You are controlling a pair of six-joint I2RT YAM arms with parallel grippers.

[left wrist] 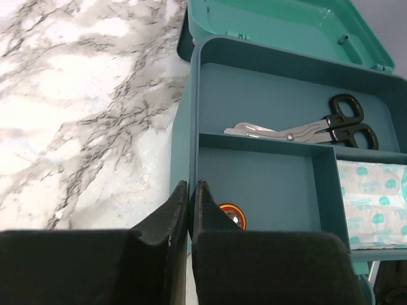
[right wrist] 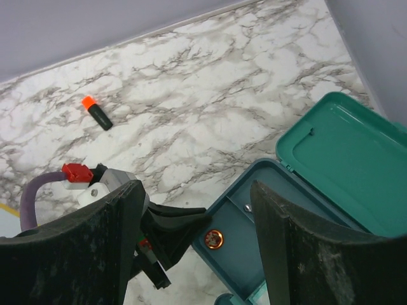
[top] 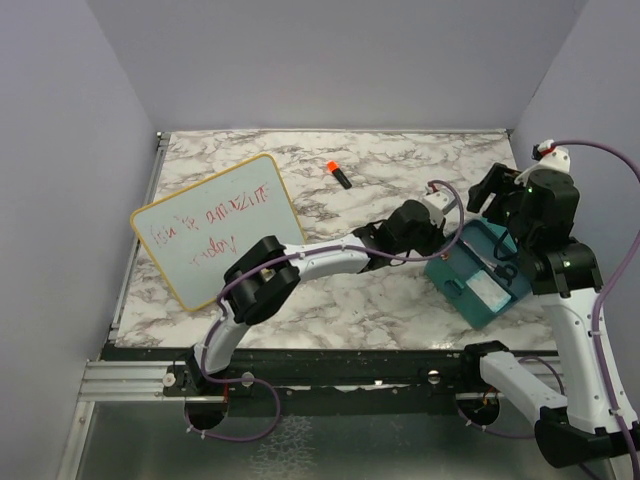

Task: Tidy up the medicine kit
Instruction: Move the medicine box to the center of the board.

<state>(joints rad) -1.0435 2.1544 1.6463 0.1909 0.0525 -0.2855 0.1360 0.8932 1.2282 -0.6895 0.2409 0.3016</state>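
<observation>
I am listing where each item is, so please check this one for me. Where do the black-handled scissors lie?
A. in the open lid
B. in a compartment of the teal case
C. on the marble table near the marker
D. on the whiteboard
B: the left wrist view shows the scissors lying flat inside the long compartment of the medicine kit, enclosed by its teal walls.

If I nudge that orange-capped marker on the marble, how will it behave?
The marker looks cylindrical and lies on smooth marble, so it probably rolls sideways. It looks small and rigid, so likely light and simple to pinch.
</observation>
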